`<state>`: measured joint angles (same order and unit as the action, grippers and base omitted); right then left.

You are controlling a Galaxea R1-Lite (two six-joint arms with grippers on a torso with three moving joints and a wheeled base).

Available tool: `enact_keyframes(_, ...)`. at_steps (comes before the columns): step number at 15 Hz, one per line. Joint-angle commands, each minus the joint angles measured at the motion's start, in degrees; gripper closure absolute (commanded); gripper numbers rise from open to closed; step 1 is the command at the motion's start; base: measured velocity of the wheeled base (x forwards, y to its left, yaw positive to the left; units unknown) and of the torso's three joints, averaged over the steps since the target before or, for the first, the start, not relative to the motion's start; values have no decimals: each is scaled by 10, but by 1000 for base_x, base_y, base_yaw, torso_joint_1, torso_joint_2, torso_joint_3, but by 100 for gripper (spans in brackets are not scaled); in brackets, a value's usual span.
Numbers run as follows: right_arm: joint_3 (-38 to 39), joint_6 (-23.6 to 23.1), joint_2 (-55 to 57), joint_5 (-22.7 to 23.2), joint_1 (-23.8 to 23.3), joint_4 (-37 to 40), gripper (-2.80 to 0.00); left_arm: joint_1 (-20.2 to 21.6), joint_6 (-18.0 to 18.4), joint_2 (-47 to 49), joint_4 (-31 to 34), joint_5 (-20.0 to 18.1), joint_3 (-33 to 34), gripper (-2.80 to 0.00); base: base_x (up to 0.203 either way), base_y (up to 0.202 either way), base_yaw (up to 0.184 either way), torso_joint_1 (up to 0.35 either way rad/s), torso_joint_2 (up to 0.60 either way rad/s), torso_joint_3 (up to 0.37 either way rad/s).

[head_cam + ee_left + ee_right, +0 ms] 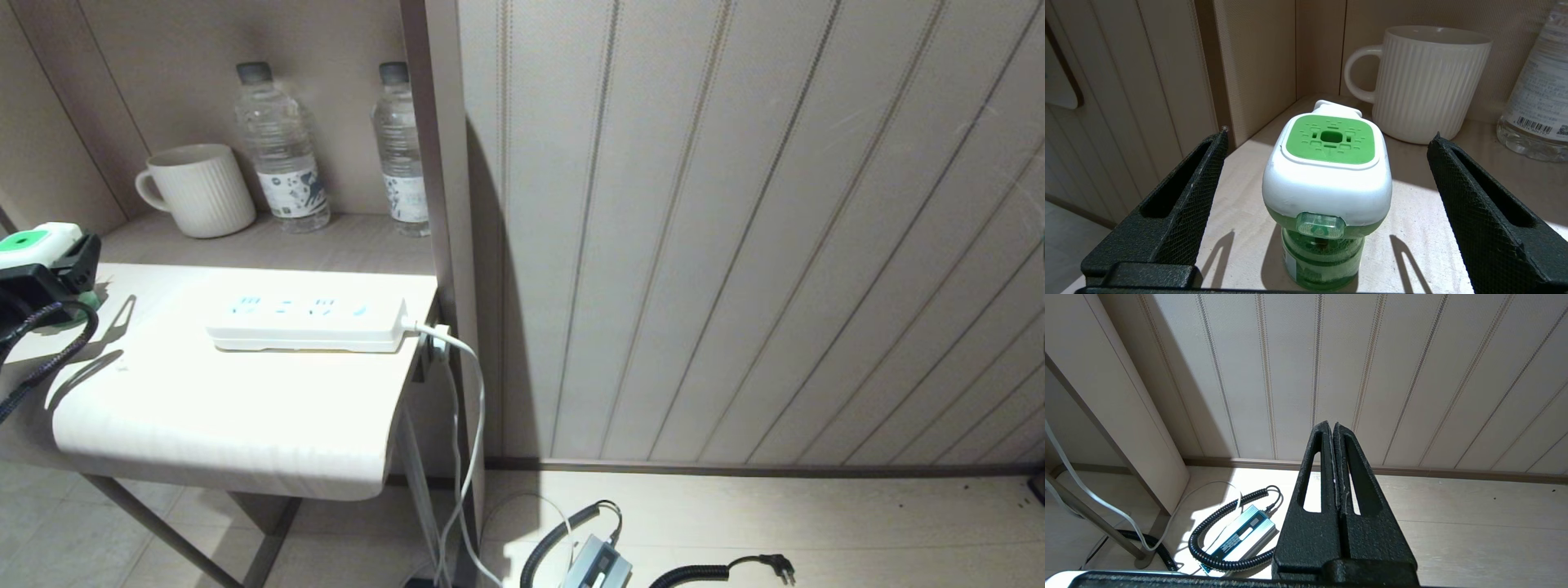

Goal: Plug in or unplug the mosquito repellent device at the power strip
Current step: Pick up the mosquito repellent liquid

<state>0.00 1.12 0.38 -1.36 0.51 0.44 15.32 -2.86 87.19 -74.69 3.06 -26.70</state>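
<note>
Mosquito repellent device (1327,192) stands upright at far left edge of the bench (245,408), well apart from the power strip (306,324) lying mid-bench, open surface between them. Left gripper (1327,175) fingers (1180,204) spread wide either side of the device, not touching. Mug (1421,81) just behind. Right gripper (1333,428) off the bench over the floor, fingers pressed together.

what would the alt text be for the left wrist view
The left pincer stands wide open around the mosquito repellent device, which sits upright on a pale shelf, untouched by either finger. Behind it stand a ribbed white mug and, at the edge, part of a clear water bottle.
</note>
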Motion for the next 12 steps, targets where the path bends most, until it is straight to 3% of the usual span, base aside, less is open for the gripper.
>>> enact_keyframes(1, 0, 0, 0, 0, 0, 0, 0, -1, 0, 3, -3, 0, -1, -280, 0, 0, 0, 0, 0, 0)
enact_keyframes(4, 0, 0, 0, 0, 0, 0, 0, -1, 0, 4, -3, 0, -2, -280, 0, 0, 0, 0, 0, 0)
enact_keyframes(5, 0, 0, 0, 0, 0, 0, 0, -1, 0, 4, -2, 0, -2, -3, 0, 0, 0, 0, 0, 0)
enact_keyframes(12, 0, 0, 0, 0, 0, 0, 0, -1, 1, 4, 1, 0, -1, 0, 0, 0, 0, 0, 0, 0)
